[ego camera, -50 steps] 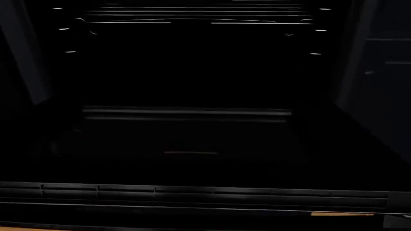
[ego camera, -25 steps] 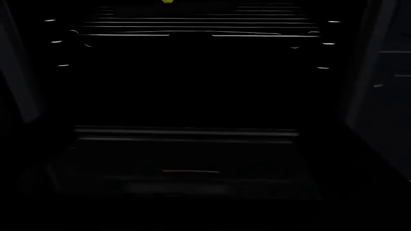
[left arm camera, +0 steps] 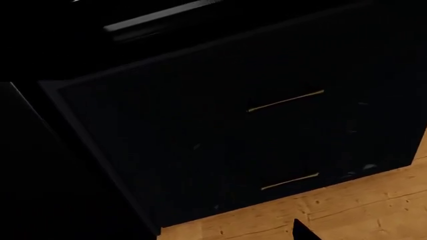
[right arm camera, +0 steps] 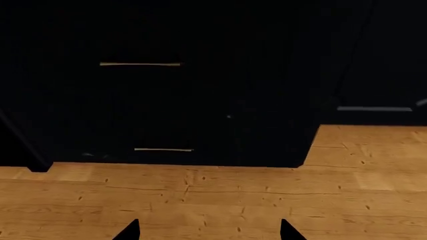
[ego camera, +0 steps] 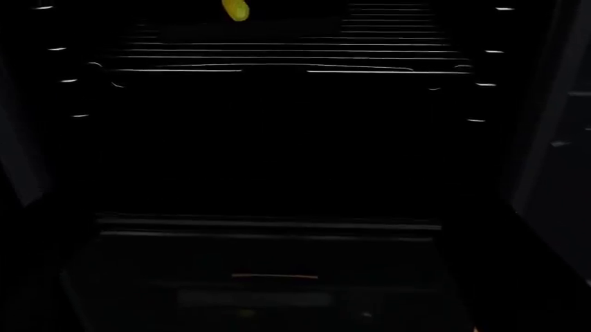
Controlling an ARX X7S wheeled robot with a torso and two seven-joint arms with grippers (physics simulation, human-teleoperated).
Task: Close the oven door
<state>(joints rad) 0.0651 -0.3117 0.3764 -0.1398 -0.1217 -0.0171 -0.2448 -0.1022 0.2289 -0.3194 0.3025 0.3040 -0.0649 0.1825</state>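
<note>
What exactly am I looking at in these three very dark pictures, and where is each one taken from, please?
These are simulator renders from a wheeled robot with two arms, driven remotely by a person. Its job is to close an oven door.

The head view looks forward and down into the open oven: thin bright lines are the wire racks, and a small yellow object shows at the top edge. The dark slab low in that view seems to be the oven door, lying open.

The other two pictures come from cameras near each gripper. Both look at black drawer fronts with short brass pulls above a wooden floor.

In the right wrist view the two dark tips of the right gripper stand wide apart, so it is open and holds nothing. Of the left gripper only one tip shows, so its state is unclear.
</note>
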